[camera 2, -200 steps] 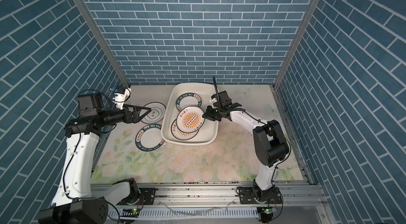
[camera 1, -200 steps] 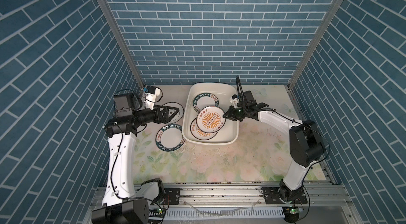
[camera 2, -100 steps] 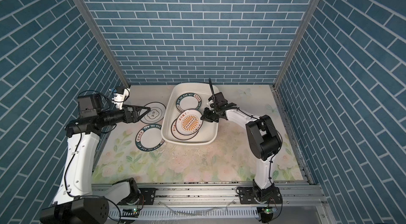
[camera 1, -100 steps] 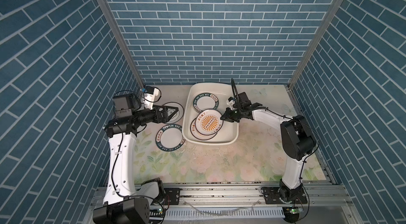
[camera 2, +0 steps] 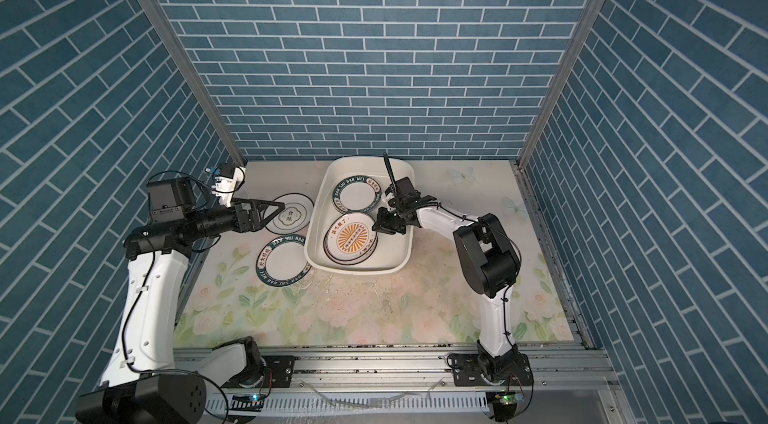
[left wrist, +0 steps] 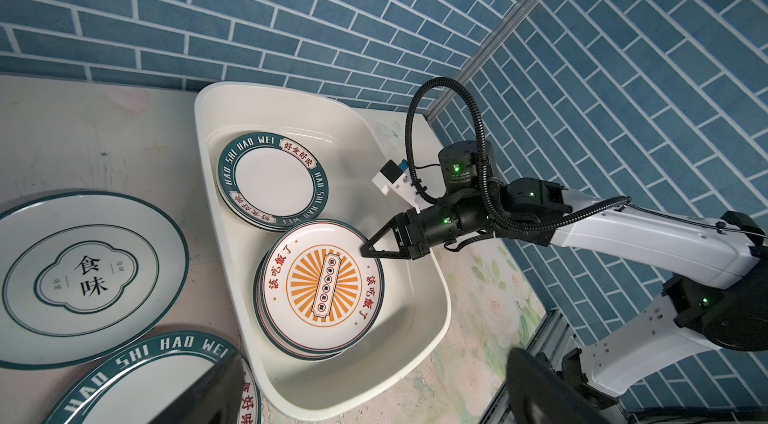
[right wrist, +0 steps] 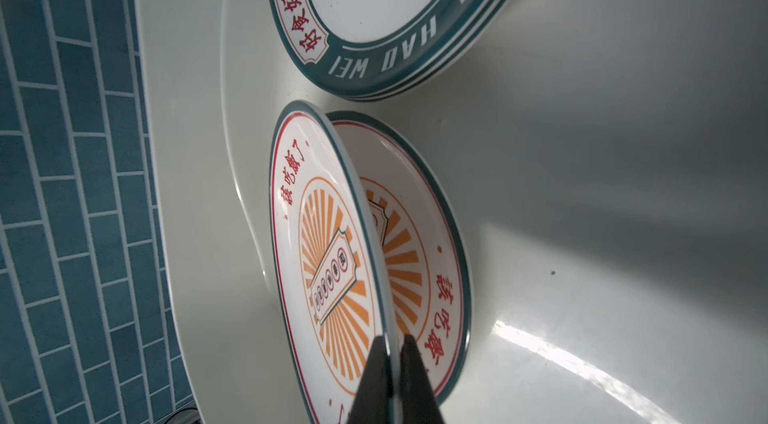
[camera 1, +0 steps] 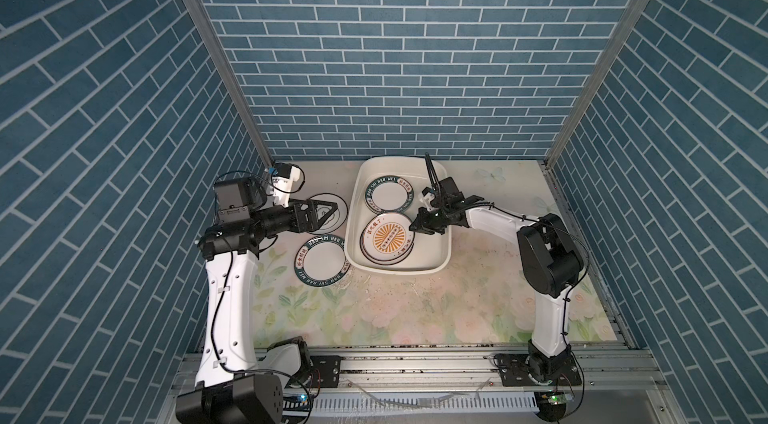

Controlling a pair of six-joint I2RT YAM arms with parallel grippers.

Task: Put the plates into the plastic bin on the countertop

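Nearest on the table [camera 1: 374, 309], just beside the bin [camera 1: 395, 269] on the left arm's side, a green-rim plate [camera 1: 321, 261] lies flat and waits its turn. Inside the bin's near half, the right fingers [left wrist: 365, 251] are pinched tight on the edge of a sunburst plate [left wrist: 324, 280]. This plate sits tipped over a second sunburst plate [right wrist: 436, 276]: the edge away from the fingers is low and the held edge is up. I think the job right now is to lay this plate down. Do it slowly. Lower the held edge until the plate lies flat on the one below, and only then let go. Then pull the fingers back and up over the bin's wall, so they do not catch the plate's edge or bump the wall. A bit farther, on the left arm's side of the bin, the left fingers [camera 2: 279, 205] are spread wide and hold nothing. They hang over a ring plate [camera 2: 301, 209] that lies on the table. At the bin's far end sits a pile of green-rim plates [camera 1: 390, 198]. Keep the sunburst plate off it.
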